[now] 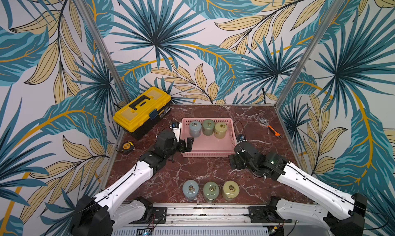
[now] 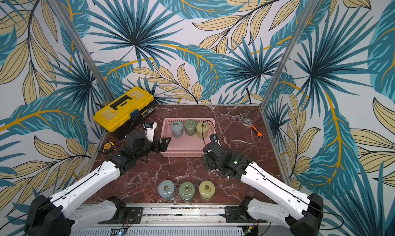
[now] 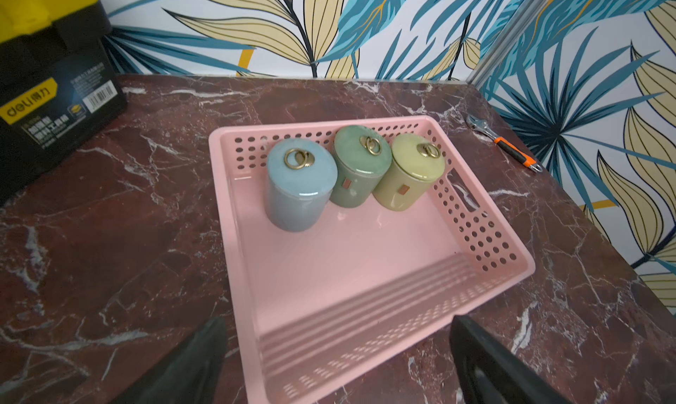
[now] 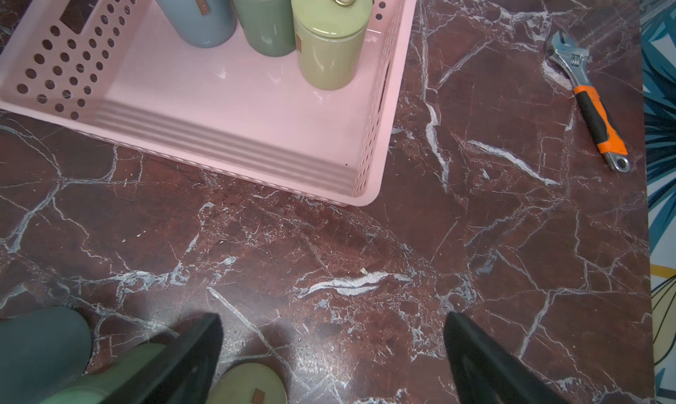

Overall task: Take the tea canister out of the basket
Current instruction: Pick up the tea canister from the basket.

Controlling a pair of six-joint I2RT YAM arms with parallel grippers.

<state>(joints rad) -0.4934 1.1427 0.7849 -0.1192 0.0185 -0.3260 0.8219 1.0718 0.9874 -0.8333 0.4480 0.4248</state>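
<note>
The pink perforated basket [image 1: 208, 154] sits mid-table, seen in both top views and also as the basket [image 3: 369, 347] in the left wrist view. Three tea canisters stand along its far wall: blue [image 1: 195, 129], green [image 1: 208, 127] and yellow-green [image 1: 220, 130]. Each lid carries a brass ring. My left gripper [image 1: 187, 143] hangs open over the basket's near left corner, holding nothing; the left gripper [image 3: 338, 323] straddles that corner. My right gripper [image 1: 235, 161] is open above bare marble just off the basket's near right corner, and the right gripper [image 4: 331, 320] has nothing between its fingers.
Three more canisters stand in a row near the front edge: blue [image 1: 190, 190], green [image 1: 211, 191], yellow-green [image 1: 230, 190]. A yellow toolbox [image 1: 142, 111] fills the back left corner, a tape measure [image 1: 128, 146] lies at the left edge, and an orange-handled wrench [image 1: 269, 127] lies back right.
</note>
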